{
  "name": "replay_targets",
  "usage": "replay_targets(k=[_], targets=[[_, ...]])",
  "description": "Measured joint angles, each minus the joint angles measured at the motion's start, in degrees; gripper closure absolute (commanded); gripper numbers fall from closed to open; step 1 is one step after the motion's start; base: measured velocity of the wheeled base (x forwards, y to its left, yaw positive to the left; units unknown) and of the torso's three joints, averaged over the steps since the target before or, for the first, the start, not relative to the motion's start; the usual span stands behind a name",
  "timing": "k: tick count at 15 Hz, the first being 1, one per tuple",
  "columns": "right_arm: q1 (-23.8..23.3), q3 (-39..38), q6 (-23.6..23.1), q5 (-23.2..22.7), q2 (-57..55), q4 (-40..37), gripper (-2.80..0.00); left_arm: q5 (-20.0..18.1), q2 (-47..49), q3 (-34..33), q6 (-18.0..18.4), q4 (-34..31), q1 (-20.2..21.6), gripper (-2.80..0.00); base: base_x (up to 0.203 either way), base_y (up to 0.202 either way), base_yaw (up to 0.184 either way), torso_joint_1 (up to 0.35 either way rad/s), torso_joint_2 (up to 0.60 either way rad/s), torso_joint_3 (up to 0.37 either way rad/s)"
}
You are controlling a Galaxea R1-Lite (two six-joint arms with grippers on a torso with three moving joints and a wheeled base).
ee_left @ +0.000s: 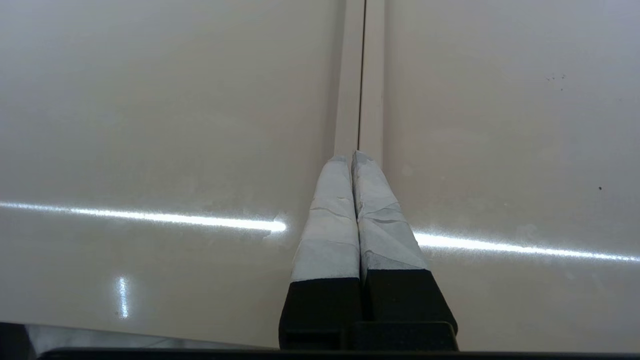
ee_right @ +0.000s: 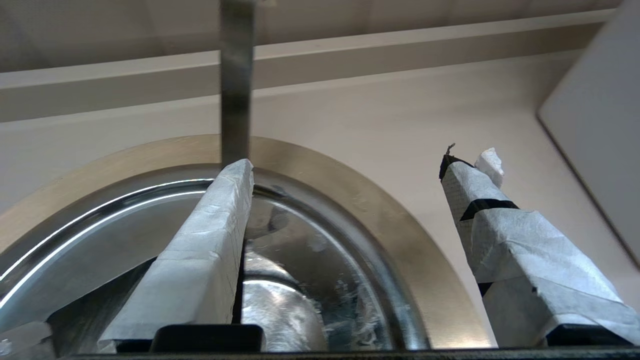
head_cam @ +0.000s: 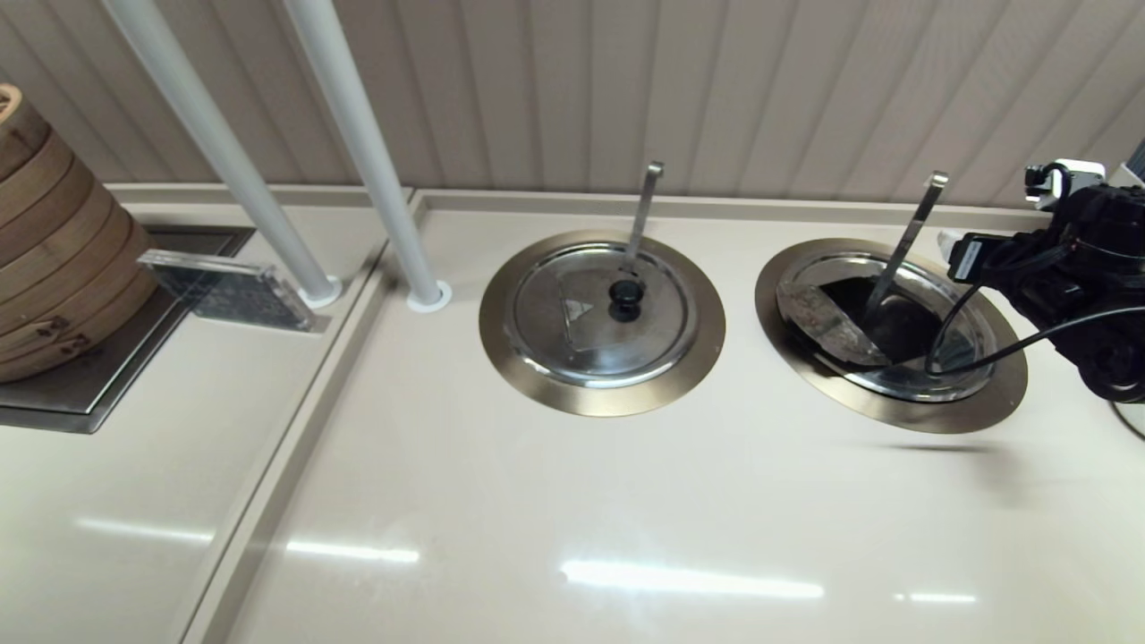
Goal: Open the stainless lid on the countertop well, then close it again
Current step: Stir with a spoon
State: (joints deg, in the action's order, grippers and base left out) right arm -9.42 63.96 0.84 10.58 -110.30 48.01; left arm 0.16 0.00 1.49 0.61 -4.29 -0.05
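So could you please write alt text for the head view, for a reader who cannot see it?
Two round wells sit in a beige countertop: the right countertop well has its stainless lid folded partly open, with the right gripper open at its far right rim. The other lid is shut, and bamboo steamers stand far left.

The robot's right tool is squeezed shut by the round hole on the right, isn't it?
Not quite. The right tool is by the countertop well on the right, but it is open, not shut. The right wrist view shows its two taped fingers spread wide apart.
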Motion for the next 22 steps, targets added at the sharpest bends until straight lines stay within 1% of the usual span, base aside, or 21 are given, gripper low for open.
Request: replay_targets(k=[1,3,4,7,12,15,16,17,22], targets=[[0.3,0.1,0.8,-0.9,-0.6,0.0,-2.80,0.0,0.0,0.0,0.0,0.0,0.0,0.00,0.000,0.000,0.000,0.000,0.00,0.000],[1.1,0.4,4.2,-4.1,-2.0,0.1,-2.80,0.0,0.0,0.0,0.0,0.0,-0.1,0.00,0.000,0.000,0.000,0.000,0.00,0.000],[1.6,0.5,5.0,-4.7,-2.5,0.0,-2.80,0.0,0.0,0.0,0.0,0.0,-0.1,0.00,0.000,0.000,0.000,0.000,0.00,0.000],[2.8,1.5,5.0,-5.0,-4.7,2.2,-2.80,0.0,0.0,0.0,0.0,0.0,0.0,0.00,0.000,0.000,0.000,0.000,0.00,0.000],[2.7,6.3,5.3,-4.7,-12.9,11.4,-2.80,0.0,0.0,0.0,0.0,0.0,-0.1,0.00,0.000,0.000,0.000,0.000,0.00,0.000],[2.6,7.8,5.6,-4.7,-15.6,11.8,-2.80,0.0,0.0,0.0,0.0,0.0,0.0,0.00,0.000,0.000,0.000,0.000,0.00,0.000],[2.6,7.8,5.6,-4.7,-16.0,11.8,-1.04,0.0,0.0,0.0,0.0,0.0,0.0,0.00,0.000,0.000,0.000,0.000,0.00,0.000],[2.6,7.9,5.6,-4.7,-16.2,11.8,0.00,0.0,0.0,0.0,0.0,0.0,0.0,0.00,0.000,0.000,0.000,0.000,0.00,0.000],[2.9,7.6,5.7,-3.9,-15.4,12.5,0.00,0.0,0.0,0.0,0.0,0.0,0.0,0.00,0.000,0.000,0.000,0.000,0.00,0.000]])
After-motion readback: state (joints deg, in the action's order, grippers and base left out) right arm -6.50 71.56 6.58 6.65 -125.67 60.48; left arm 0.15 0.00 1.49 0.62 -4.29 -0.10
